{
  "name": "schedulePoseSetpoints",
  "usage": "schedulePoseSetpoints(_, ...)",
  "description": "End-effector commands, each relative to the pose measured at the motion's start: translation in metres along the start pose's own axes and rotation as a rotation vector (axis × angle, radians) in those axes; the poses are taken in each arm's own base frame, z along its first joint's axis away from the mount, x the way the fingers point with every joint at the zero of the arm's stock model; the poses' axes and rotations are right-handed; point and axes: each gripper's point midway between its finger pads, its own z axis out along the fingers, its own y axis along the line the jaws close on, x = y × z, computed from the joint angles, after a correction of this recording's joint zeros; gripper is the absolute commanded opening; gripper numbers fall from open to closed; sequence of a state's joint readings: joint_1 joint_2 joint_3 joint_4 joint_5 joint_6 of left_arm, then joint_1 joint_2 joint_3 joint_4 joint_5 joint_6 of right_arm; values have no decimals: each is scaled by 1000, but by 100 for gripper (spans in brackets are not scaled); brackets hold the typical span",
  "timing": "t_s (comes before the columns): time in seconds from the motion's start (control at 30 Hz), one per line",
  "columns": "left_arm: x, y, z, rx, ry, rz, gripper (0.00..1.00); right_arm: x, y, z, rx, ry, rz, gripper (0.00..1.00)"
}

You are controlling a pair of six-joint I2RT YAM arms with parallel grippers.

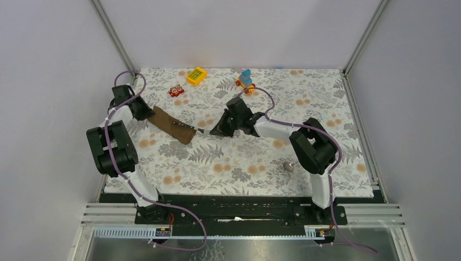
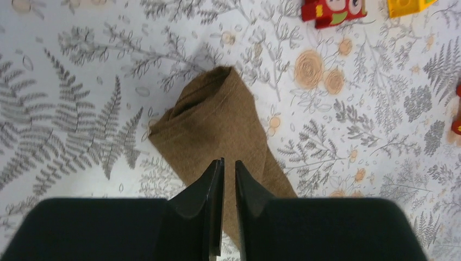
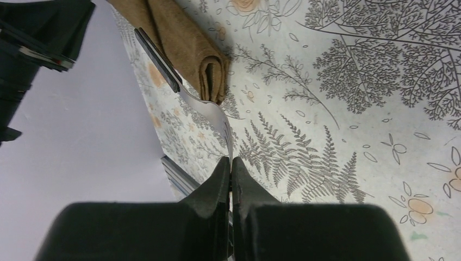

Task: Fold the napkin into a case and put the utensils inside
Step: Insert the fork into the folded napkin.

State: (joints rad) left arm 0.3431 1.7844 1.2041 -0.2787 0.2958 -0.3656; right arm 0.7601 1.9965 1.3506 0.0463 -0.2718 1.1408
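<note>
The brown case (image 1: 173, 125), a narrow folded pouch, lies slanted at the left. A dark-handled silver utensil (image 3: 163, 68) has its handle over the case's right end. The small spoon (image 1: 288, 166) lies near right.

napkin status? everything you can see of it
The napkin is plain dark-brown woven cloth, folded into a narrow layered strip. It lies flat and diagonal on the floral tablecloth, left of centre. The left gripper is above its far-left end. Its near end shows a folded opening, where a dark-handled metal utensil, held by the right gripper, overlaps it.
</note>
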Motion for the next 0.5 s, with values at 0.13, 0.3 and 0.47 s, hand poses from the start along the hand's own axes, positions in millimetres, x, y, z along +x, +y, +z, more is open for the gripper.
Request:
schedulePoseSetpoints(0.13,-46,-21,25,108,-75,30,15,-3,17,8,-32,-6,-27,0)
schedulePoseSetpoints(0.3,-40,-17,40,119,-50,19,14,-7,16,11,-17,-22,-17,0)
schedulePoseSetpoints(0.47,-35,-7,50,86,-32,21,14,-8,11,17,2,-22,-9,0)
